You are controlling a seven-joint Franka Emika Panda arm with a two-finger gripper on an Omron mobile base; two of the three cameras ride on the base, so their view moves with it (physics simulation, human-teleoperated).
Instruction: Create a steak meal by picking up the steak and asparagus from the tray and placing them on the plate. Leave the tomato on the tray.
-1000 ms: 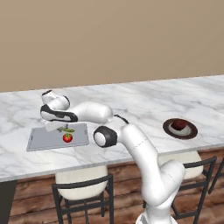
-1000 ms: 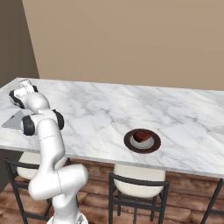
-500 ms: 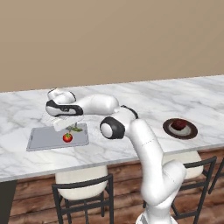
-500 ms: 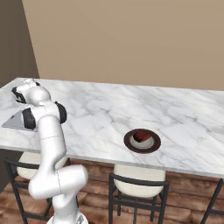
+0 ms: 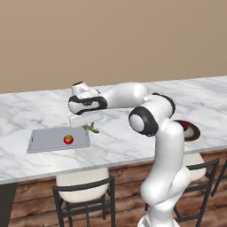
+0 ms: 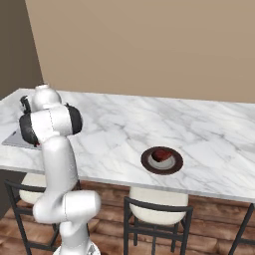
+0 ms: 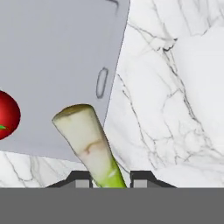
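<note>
My gripper (image 7: 109, 180) is shut on the asparagus (image 7: 89, 144), whose pale cut end points out over the tray's (image 7: 57, 65) edge. In the left base view the gripper (image 5: 91, 126) hangs just past the right end of the light grey tray (image 5: 48, 142), and the green stalk (image 5: 93, 130) shows below it. The tomato (image 5: 68, 139) rests on the tray, and it is seen again (image 7: 6, 114) at the left of the hand view. The steak (image 6: 160, 155) lies on the dark round plate (image 6: 162, 168) far to the right. The plate (image 5: 195, 133) is partly behind my arm.
The marble counter (image 5: 115, 142) runs wide between tray and plate. Its front edge is close to the tray. Stools (image 5: 84, 195) stand under the counter. A beige wall rises behind it. My elbow (image 5: 148, 117) bulks above the counter near the plate.
The gripper has lifted the asparagus off the tray and carried it right, past the tray's right edge. The tomato has stayed on the tray.
</note>
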